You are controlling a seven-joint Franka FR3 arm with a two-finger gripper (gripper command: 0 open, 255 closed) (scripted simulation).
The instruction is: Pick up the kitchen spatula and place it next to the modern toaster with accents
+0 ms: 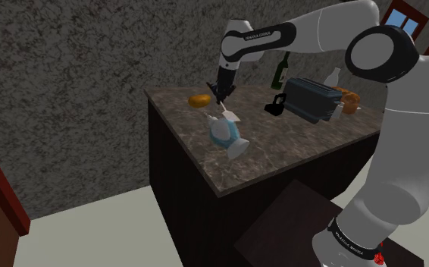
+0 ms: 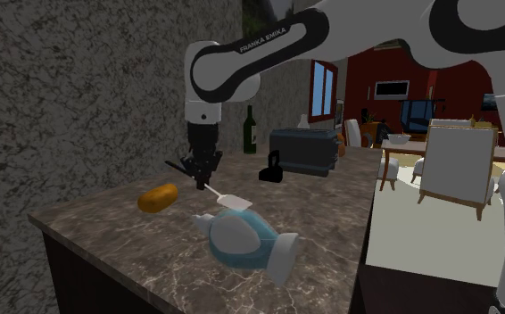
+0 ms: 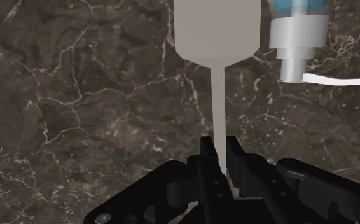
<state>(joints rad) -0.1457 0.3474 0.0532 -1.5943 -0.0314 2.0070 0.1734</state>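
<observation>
Pale spatula [image 3: 217, 38] clasped by two black fingers [image 3: 206, 156], one toaster [image 1: 311, 97], three bottles [image 1: 282, 72]

A dark marbled worktop [image 1: 296, 152] carries a blue and white pump bottle [image 2: 242, 241] lying on its side, its pump head toward the second exterior view's upper left. Apart from it, nearer the rough grey wall [image 1: 69, 91], lies an orange-brown loaf [image 2: 158, 197]. A dark green bottle [image 2: 251, 129] stands upright at the back, with a small black object [image 2: 271, 169] near it.
</observation>
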